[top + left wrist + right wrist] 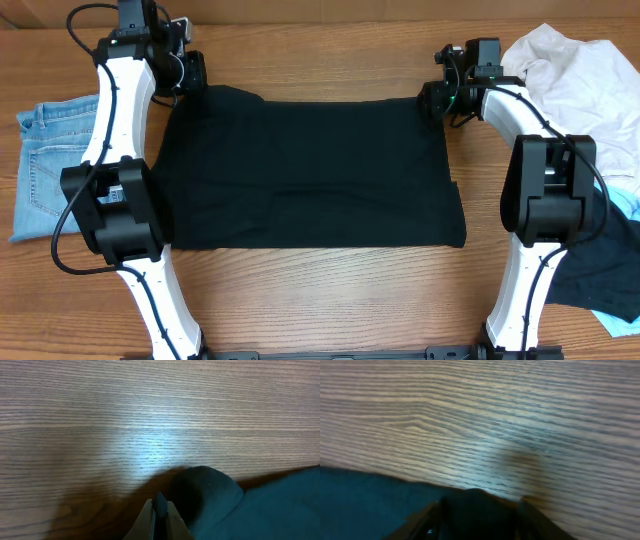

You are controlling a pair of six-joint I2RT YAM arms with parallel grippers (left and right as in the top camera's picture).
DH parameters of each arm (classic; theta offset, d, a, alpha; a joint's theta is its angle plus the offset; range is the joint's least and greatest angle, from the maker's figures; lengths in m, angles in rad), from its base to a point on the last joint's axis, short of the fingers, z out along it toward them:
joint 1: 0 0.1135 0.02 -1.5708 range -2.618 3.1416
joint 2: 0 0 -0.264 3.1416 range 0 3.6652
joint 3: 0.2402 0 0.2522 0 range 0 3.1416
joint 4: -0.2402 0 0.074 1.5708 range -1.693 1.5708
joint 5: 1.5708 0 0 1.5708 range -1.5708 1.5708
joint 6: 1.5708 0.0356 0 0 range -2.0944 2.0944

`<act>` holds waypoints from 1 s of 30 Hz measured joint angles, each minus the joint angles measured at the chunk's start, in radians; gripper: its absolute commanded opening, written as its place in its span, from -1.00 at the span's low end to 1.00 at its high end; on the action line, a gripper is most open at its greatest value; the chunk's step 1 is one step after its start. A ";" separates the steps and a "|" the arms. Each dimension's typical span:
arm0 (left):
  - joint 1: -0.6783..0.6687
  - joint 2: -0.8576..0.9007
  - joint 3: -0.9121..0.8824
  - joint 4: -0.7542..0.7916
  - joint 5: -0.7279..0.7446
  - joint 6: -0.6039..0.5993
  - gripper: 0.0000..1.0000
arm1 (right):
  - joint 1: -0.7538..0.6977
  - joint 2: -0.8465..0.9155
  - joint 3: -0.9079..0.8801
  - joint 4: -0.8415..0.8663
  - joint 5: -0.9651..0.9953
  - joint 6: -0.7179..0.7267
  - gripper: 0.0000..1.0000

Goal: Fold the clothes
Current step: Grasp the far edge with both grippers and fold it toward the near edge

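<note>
A black garment lies spread flat on the wooden table. My left gripper is at its far left corner. In the left wrist view the fingers are pressed together on a thin edge of the black cloth. My right gripper is at the far right corner. In the right wrist view its fingers stand apart, with a hump of the black cloth between them.
Folded blue jeans lie at the left edge. A white garment is piled at the far right, with a light blue piece and a dark navy garment below it. The arm bases stand at the near edge.
</note>
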 measured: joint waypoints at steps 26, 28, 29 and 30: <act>0.000 0.000 0.000 -0.023 -0.014 -0.003 -0.92 | -0.013 0.000 0.047 -0.113 0.118 0.032 -0.92; 0.000 0.000 0.000 -0.051 -0.014 -0.017 -0.92 | -0.023 -0.004 0.067 -0.151 0.125 0.039 -0.92; 0.000 0.000 0.000 -0.067 -0.014 -0.024 -0.92 | -0.028 -0.009 0.076 -0.173 0.128 0.042 -0.92; 0.001 0.000 0.000 -0.081 -0.014 -0.031 -0.92 | -0.033 -0.016 0.084 -0.195 0.131 0.044 -0.92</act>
